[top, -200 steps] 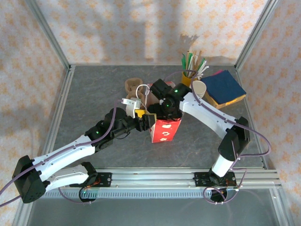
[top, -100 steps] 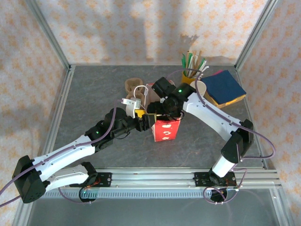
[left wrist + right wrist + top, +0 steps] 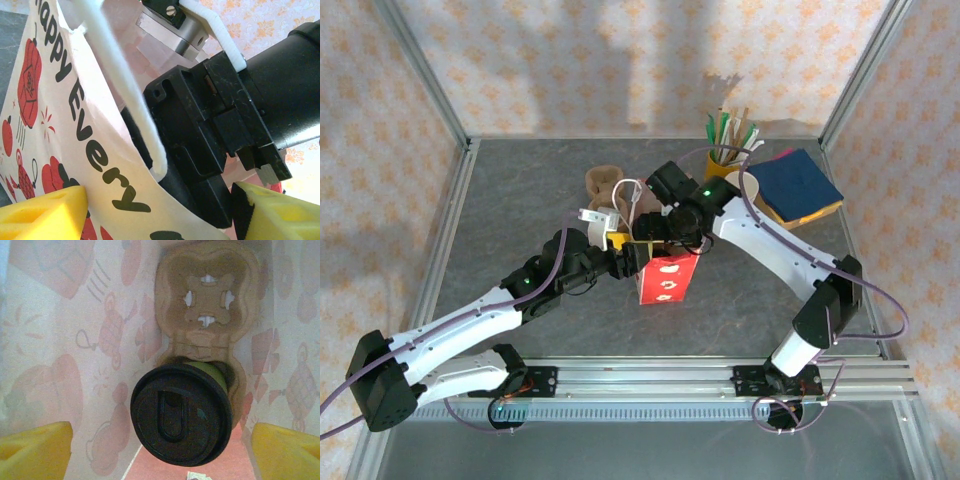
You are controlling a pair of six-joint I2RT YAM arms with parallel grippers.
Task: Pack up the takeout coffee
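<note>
Down inside the red-printed paper bag (image 3: 665, 282) on the bench (image 3: 520, 190), the takeout coffee (image 3: 181, 415) sat lid-up in one well of the pulp carrier (image 3: 207, 305), its black lid on. The right jaws hung spread wide above it with nothing between them, and the left jaws were also wide apart, the bag's wall lying against one pad without being pinched. Being thin paper, the cup would likely buckle and pop its lid under a hard squeeze, so the stiffer band just below the lid looked the best hold, kept upright against spills.
</note>
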